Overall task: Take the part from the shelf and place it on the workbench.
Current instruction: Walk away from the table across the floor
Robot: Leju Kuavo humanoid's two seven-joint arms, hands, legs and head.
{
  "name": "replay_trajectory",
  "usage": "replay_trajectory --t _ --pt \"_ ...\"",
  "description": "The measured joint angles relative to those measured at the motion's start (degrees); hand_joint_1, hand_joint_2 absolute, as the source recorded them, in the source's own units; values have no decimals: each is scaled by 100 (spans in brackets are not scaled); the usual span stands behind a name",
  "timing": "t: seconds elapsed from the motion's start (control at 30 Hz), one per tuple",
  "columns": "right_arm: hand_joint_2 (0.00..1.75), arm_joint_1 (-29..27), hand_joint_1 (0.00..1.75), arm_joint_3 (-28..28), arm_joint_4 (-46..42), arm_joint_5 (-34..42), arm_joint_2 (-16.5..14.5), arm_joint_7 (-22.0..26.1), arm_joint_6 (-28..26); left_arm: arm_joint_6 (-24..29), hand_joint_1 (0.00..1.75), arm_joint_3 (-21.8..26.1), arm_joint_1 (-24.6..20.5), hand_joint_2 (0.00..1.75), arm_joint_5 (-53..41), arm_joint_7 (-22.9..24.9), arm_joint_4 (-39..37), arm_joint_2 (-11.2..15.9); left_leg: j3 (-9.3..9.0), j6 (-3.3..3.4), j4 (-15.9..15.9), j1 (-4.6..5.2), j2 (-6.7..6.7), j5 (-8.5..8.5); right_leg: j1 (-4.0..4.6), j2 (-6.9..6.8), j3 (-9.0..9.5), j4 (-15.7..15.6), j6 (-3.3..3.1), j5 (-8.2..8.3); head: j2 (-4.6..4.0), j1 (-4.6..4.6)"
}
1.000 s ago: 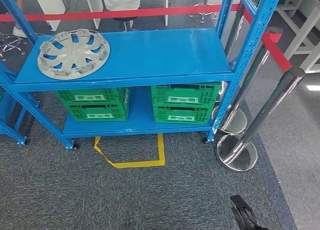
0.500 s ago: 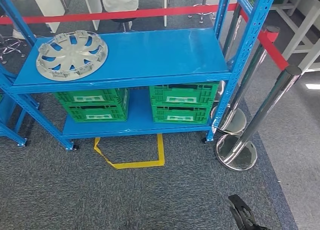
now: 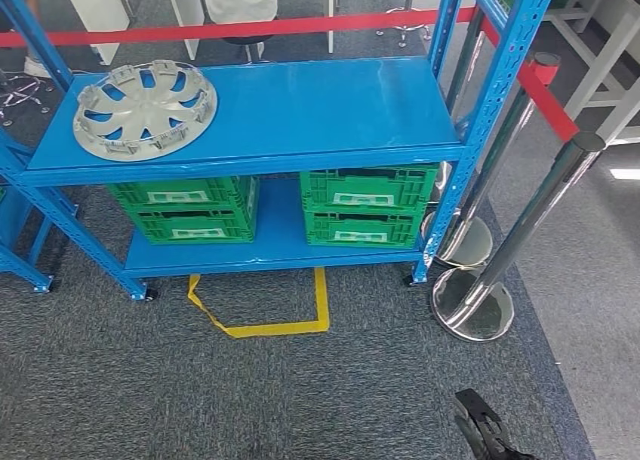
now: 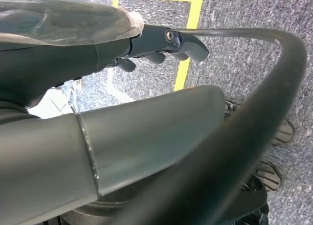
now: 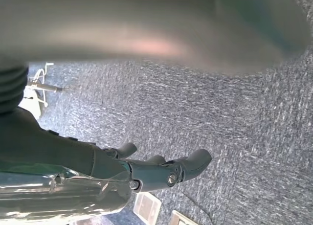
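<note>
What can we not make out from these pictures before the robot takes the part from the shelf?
- Green crates' contents: head view, hidden under the blue shelf.
- Right hand: head view, cut off by the bottom edge.
- Left hand: left wrist view, mostly behind blurred dark body parts.

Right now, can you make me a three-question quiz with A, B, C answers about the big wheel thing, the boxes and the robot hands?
1. Where is the wheel cover?
A. On the top shelf, at its left end
B. On the carpet
C. Inside a crate

2. How many green crates sit on the lower shelf?
A. One
B. Two
C. Four

3. What is the right robot hand doing?
A. Holding the wheel cover
B. Holding nothing, over the carpet
C. Gripping a post

Answers:
1. A, it lies flat on the blue shelf near the left upright.
2. C, two crates are on the left and two on the right.
3. B, its fingers are apart over grey carpet; the left robot hand is empty too.
</note>
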State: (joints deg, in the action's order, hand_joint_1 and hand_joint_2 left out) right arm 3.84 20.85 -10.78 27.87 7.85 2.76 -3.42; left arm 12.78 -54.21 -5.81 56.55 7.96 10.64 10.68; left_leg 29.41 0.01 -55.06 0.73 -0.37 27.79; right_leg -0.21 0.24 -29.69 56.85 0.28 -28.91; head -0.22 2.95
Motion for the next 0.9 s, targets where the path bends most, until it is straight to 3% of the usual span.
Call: replay_trajectory --t 0.07,0.27,0.4,0.47,0.53,0.57,0.6,0.63,0.7,0.73,0.8,0.9 --pt "0 0 0 1 0 34 0 43 -8 -9 0 0 0 0 3 3 0 1 0 0 0 0 0 0 0 0 1 -2 0 0 0 -1" --pt "0 1 0 2 0 85 -1 118 -18 14 0 0 1 0 71 24 0 13 5 28 -17 44 -1 11 -28 -2 6 -25 22 14 0 -7" --pt "0 2 0 1 0 139 1 133 -19 13 0 0 -2 0 47 1 0 23 -52 100 118 10 24 -52 -20 3 14 -65 82 19 0 -12" --pt "0 5 0 1 0 166 3 134 -20 -4 0 0 -3 0 26 -11 0 17 -130 140 257 -46 65 -107 -16 4 -133 252 126 -176 0 15" --pt "0 4 0 1 0 196 7 134 -23 -19 0 -1 -4 0 5 -20 0 12 -157 149 294 -64 97 -114 -49 2 -488 982 178 -504 0 51" --pt "0 -1 0 0 0 215 8 134 -25 -24 0 -1 -3 0 -3 -23 0 7 -161 140 292 -74 111 -107 -73 1 -664 1318 208 -601 0 62" --pt "0 -8 0 0 1 232 9 133 -26 -31 0 -2 -2 0 -10 -25 0 0 -173 123 290 -89 124 -95 -99 -2 -762 1478 239 -594 0 71" --pt "0 -13 0 0 1 246 9 133 -26 -37 0 -3 0 0 -14 -27 0 -7 -193 95 285 -111 137 -76 -127 -10 -759 1427 271 -476 0 77" --pt "0 -13 0 0 1 258 12 134 -27 -44 0 -4 3 0 -19 -32 -1 -18 -258 7 256 -166 165 -12 -179 -69 -451 722 350 -34 0 92" --pt "0 -11 0 0 1 258 5 134 -27 -45 0 -4 1 0 -20 -34 -2 -3 -281 -46 220 -170 177 29 -184 -120 -286 356 380 110 0 121" --pt "0 7 0 -2 1 258 6 134 -27 -45 0 -6 -6 0 -26 -37 -4 16 -274 -130 156 -148 199 76 -177 -176 -118 3 328 162 0 144" --pt "0 -3 0 -3 0 259 11 131 -27 -45 0 -10 -18 0 -32 -37 -4 18 -241 -199 109 -138 222 101 -160 -104 -126 3 159 133 0 51"
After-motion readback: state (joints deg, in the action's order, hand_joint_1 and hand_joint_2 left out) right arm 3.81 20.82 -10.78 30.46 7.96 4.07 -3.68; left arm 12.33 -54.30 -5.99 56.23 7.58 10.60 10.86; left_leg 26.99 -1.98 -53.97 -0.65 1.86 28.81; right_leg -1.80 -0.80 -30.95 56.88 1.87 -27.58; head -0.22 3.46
